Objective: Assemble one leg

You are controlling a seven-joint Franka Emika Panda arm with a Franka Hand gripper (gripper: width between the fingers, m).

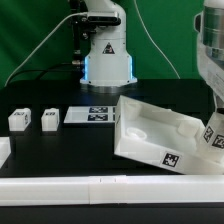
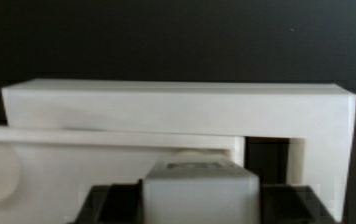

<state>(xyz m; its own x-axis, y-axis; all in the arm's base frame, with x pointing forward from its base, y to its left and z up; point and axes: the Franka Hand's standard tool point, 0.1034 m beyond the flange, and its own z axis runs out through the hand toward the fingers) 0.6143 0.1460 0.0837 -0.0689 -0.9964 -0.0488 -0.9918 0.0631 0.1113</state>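
My gripper [image 2: 198, 205] is shut on a white leg [image 2: 198, 185] that fills the gap between its dark fingers. In the exterior view the gripper [image 1: 212, 128] is at the right edge, with the held leg [image 1: 219, 141] showing a tag. The leg touches or nearly touches the right corner of the large white tray-like part [image 1: 150, 130], which stands tilted on the table. In the wrist view the tray's wall [image 2: 175, 105] is straight ahead of the leg. Two more legs [image 1: 19, 119] [image 1: 49, 119] lie at the exterior view's left.
The marker board [image 1: 97, 114] lies in front of the robot base [image 1: 105, 60]. A white part [image 1: 3, 150] shows at the far left edge. A white rail [image 1: 110, 187] runs along the table's front.
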